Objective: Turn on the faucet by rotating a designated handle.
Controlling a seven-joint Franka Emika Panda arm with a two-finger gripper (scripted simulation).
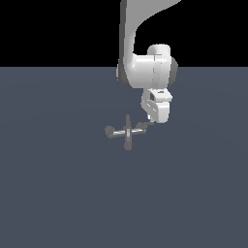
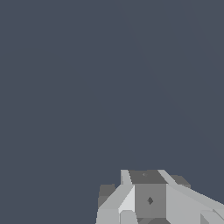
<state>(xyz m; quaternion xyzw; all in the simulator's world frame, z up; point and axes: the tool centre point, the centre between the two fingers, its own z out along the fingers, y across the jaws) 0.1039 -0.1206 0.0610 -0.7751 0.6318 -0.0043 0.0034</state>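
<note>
The faucet [image 1: 127, 131] is a tiny grey cross standing on the dark floor in the exterior view. A dark upright bar is crossed by a pale silver bar. The handle [image 1: 142, 128], with its thin pointed tip, is the crossbar's end on the exterior view's right. A rounded end piece [image 1: 109, 131] sits at the other end. My gripper [image 1: 149, 122] hangs from the white arm right beside the handle, touching or almost touching it. In the wrist view the gripper [image 2: 148, 192] shows as grey blocks with no gap between them, so it looks shut and empty. The faucet is out of the wrist view.
The white arm [image 1: 145, 68] comes down from the top of the exterior view, just behind the faucet. A flat dark blue-grey floor [image 1: 58, 193] lies all around.
</note>
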